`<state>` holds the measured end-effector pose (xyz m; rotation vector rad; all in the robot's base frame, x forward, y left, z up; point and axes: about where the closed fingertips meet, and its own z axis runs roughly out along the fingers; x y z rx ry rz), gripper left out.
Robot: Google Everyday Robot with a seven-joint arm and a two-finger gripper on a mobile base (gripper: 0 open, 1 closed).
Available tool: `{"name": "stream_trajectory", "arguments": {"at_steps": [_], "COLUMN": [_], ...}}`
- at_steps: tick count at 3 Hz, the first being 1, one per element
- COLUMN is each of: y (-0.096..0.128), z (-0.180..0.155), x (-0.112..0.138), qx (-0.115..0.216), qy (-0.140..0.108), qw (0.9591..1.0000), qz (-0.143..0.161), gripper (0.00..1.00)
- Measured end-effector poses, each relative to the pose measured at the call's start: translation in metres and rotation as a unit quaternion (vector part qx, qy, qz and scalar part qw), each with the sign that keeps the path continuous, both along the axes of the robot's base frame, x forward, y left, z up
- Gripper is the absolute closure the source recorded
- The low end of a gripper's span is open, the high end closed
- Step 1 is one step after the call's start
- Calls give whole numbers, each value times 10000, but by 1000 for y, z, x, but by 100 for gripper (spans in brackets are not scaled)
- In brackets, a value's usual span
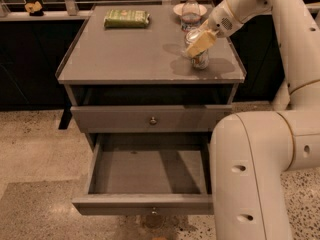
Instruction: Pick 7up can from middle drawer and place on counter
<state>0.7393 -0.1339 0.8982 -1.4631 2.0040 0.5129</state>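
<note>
I am watching the gripper [200, 43] hanging low over the bench [135, 54], its jaws opening around the top of the 7up can [200, 59], which is standing upright on the bench right beneath them. A water bottle [190, 14] is standing just behind the jaws, and the middle drawer [150, 171] is sitting pulled open well below them.

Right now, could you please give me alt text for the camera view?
The robot's pincer is at the 7up can, which stands on the counter near a water bottle. Below, the middle drawer is pulled open.
</note>
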Motion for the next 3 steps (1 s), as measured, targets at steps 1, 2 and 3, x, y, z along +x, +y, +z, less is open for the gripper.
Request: {"name": "stream_trajectory", "arguments": {"at_steps": [1, 2, 3], "y": [0, 0, 0], "z": [0, 0, 0], "x": [0, 0, 0], "qx": [0, 0, 0], "qy": [0, 0, 0], "qw": [10000, 10000, 10000], "qz": [0, 0, 0], "gripper": [12, 0, 0]}}
